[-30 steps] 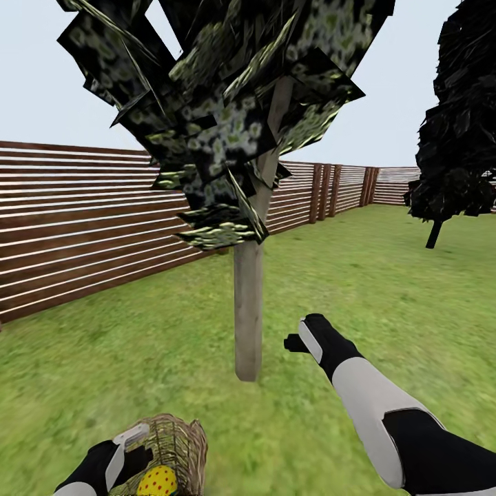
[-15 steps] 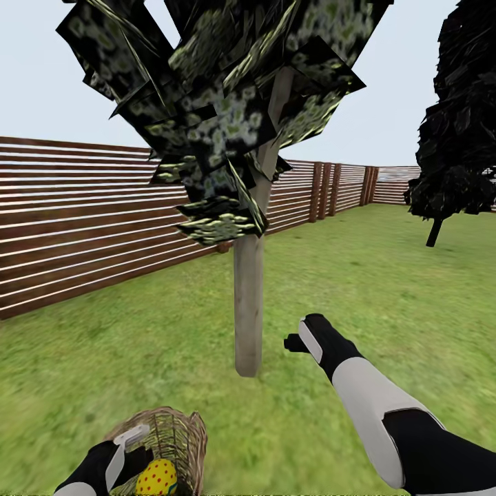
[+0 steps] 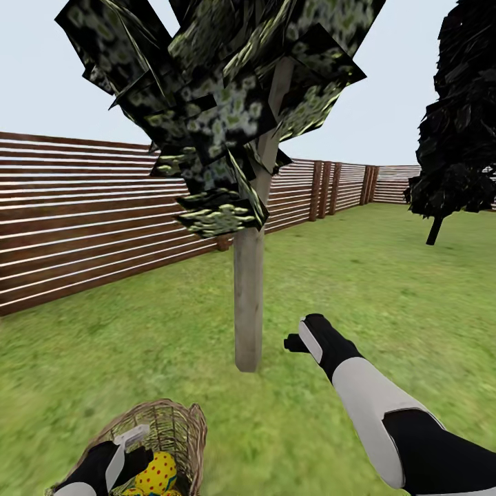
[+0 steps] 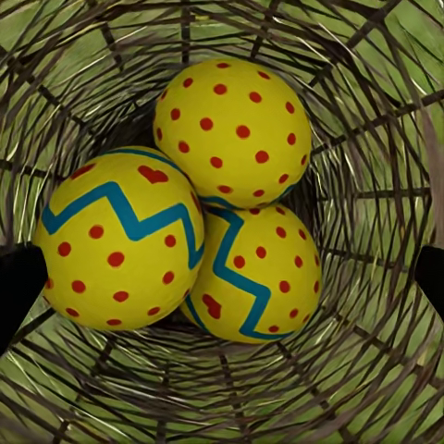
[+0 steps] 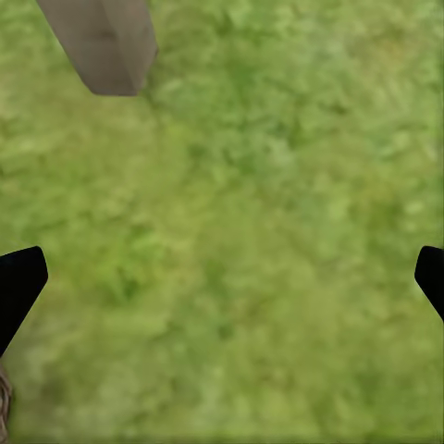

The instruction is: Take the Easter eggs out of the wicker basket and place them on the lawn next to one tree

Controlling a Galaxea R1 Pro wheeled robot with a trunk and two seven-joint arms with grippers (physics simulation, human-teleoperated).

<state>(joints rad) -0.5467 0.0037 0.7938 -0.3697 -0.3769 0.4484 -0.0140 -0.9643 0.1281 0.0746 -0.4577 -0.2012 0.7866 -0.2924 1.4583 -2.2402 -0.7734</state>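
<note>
Brown woven wicker basket (image 3: pixel 165 434) sits at the head view's lower left, all three dotted yellow eggs (image 4: pixel 231 129) inside it. The left gripper (image 4: pixel 222 277) hangs over them, jaws apart around the cluster. Right gripper (image 5: pixel 222 277), lower centre, hovers wide open over green lawn (image 3: pixel 386 289). Beyond stands the pale-trunked speckled tree (image 3: pixel 248 303). Unloading seems unstarted; next, close on one egg.

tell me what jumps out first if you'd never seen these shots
The tall tree with blocky speckled foliage dominates the middle of the head view, rising from the lawn before a brown slat fence. Next, three bright yellow eggs sit packed in the wicker basket, directly under the left gripper.
</note>
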